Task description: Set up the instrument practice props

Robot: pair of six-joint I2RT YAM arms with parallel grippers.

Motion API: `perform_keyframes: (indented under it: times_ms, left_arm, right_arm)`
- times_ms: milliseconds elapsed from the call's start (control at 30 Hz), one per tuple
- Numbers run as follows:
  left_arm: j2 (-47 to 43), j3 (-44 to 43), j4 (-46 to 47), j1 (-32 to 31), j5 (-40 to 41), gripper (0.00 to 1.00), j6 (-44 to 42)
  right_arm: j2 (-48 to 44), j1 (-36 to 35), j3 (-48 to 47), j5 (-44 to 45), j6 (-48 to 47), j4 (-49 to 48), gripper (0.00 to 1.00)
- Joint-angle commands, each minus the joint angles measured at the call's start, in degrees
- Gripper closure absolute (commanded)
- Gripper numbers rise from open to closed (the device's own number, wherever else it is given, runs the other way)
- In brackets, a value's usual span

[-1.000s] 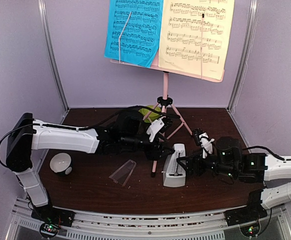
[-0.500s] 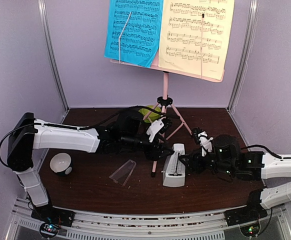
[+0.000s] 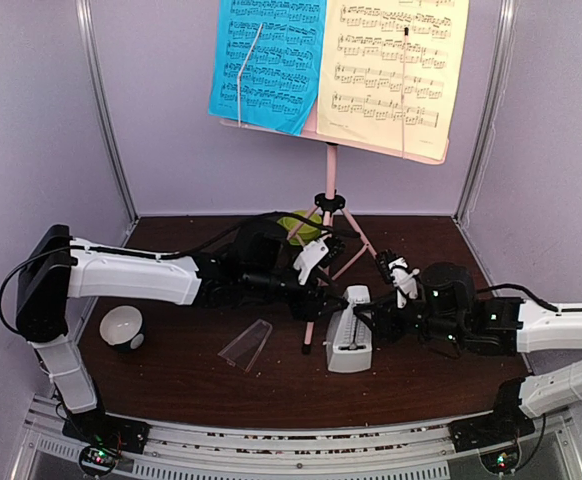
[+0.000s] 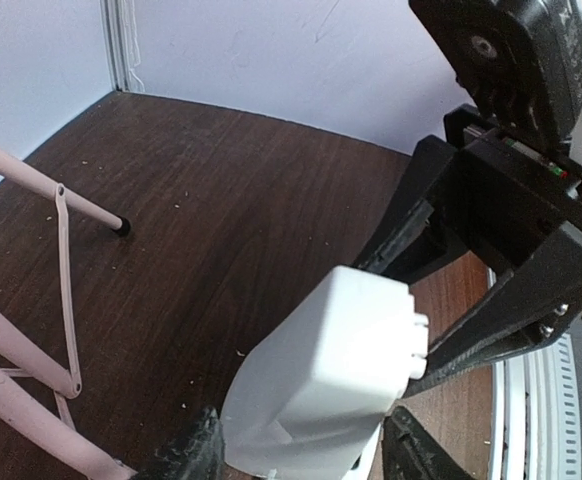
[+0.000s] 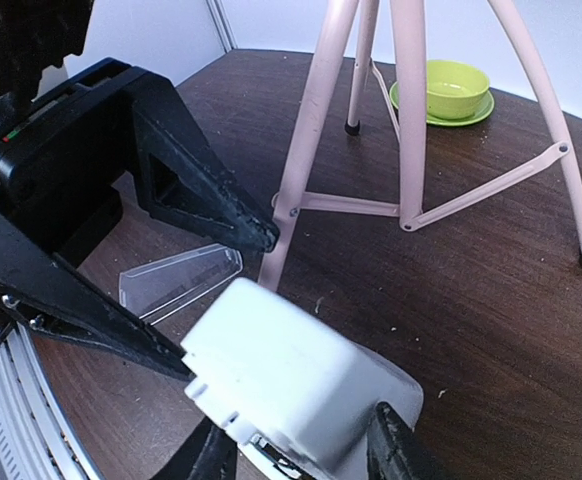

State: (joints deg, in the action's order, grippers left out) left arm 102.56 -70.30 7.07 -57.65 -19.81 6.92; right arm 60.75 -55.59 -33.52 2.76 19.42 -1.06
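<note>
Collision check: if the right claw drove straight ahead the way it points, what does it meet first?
The white metronome, already between the fingers of the right claw. Just beyond it is the left claw; the gap there is unclear.

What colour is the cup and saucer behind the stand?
Lime green cup and saucer; clearest in right wrist view.

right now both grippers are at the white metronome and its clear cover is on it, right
No: the clear cover is off, lying on the table left of the metronome; the top external view shows it. Left gripper and right gripper are at the metronome.
</note>
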Motion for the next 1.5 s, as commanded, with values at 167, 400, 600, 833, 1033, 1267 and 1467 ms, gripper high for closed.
perform_keyframes:
  times_ms: [167,400,600,833,1033,1267,1467]
  left_arm:
    - [1.14,-2.38,0.62,0.78,-0.9,0.44,-1.28]
    - [1.33,-2.71,0.5,0.94,-1.02,0.44,-1.46]
    - [-0.12,-3.04,-0.7,1.63,-2.01,0.33,-2.31]
    - [-2.55,-0.23,2.72,1.28,0.14,0.02,-0.72]
    - [0.34,-3.5,1.43,0.08,1.97,0.02,-0.1]
    - [2.99,-5.4,1.27,-1.62,3.7,0.02,1.2]
    - [4.66,-7.16,-0.79,-2.38,4.82,0.03,1.24]
  right_arm:
    - [-2.38,1.16,1.54,-1.09,-0.39,-1.01,0.68]
    - [-4.52,1.32,4.15,-4.74,-0.54,-2.8,0.65]
    - [-5.56,2.62,4.16,-7.66,-2.36,-1.23,0.5]
    - [-9.42,6.2,4.73,-11.1,-3.47,1.62,0.43]
    - [-12.26,8.67,5.58,-12.61,-3.85,4.41,0.42]
    - [-13.63,9.39,6.26,-13.43,-3.86,5.4,0.4]
    - [-13.05,9.49,6.65,-13.67,-3.54,4.76,0.36]
